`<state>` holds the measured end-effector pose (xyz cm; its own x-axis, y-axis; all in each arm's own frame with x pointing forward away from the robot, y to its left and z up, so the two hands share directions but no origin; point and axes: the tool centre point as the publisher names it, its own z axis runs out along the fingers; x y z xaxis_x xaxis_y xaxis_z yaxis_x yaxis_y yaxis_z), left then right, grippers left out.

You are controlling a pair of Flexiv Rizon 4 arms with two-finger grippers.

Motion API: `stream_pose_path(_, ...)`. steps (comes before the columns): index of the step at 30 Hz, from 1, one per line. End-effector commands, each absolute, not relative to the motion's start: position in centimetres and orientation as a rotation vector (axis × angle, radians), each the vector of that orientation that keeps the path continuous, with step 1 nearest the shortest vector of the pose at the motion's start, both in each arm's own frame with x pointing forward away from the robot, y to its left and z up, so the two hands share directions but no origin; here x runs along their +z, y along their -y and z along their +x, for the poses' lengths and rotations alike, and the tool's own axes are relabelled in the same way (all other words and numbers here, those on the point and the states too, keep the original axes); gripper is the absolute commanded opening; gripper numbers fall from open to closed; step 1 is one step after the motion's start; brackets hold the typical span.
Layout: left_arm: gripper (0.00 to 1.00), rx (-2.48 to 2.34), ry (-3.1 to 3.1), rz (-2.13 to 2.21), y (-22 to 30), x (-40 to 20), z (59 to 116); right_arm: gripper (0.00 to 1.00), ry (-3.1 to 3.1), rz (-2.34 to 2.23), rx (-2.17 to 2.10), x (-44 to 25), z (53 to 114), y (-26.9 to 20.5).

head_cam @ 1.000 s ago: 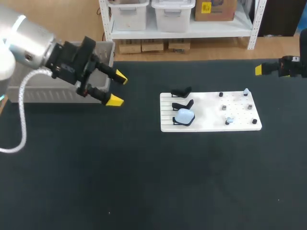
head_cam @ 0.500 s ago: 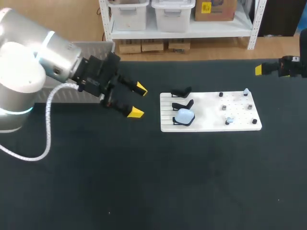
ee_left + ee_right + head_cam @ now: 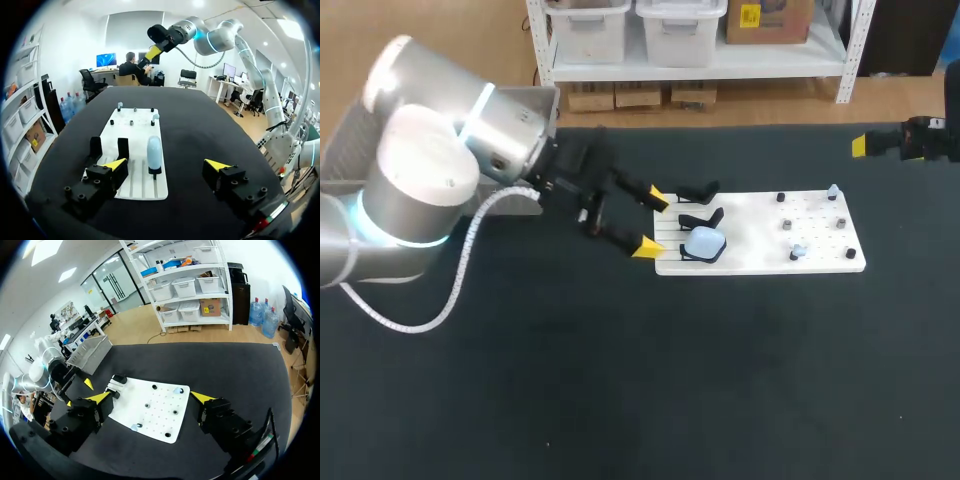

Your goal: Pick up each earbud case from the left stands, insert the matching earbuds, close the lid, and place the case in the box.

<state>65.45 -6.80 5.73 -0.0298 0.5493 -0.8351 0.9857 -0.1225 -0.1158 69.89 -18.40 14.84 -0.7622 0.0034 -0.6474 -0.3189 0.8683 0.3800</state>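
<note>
Head view: left hand [image 3: 653, 224], spread open, is held at the white board's [image 3: 750, 235] edge facing the pale blue earbud case [image 3: 704, 241] seated on its stand [image 3: 690, 254], presumably for grasping.

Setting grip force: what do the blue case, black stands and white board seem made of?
Blue case: likely smooth plastic, faint sheen. Black stands: probably matte plastic, no glare. White board: rigid matte plastic or painted wood, can't tell; slotted, drilled.
</note>
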Motion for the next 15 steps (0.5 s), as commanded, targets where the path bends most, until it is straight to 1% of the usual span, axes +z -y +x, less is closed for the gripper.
stream_pose_path(1,1.0,-1.077,-1.601,1.703,7.9,4.0,65.9,1.0,-2.369,-0.227,0.628,14.9,69.9,18.4)
stream_pose_path(15,1.0,-1.093,-1.594,1.641,9.4,1.9,65.3,1.0,-2.369,-0.227,0.628,14.9,69.9,18.4)
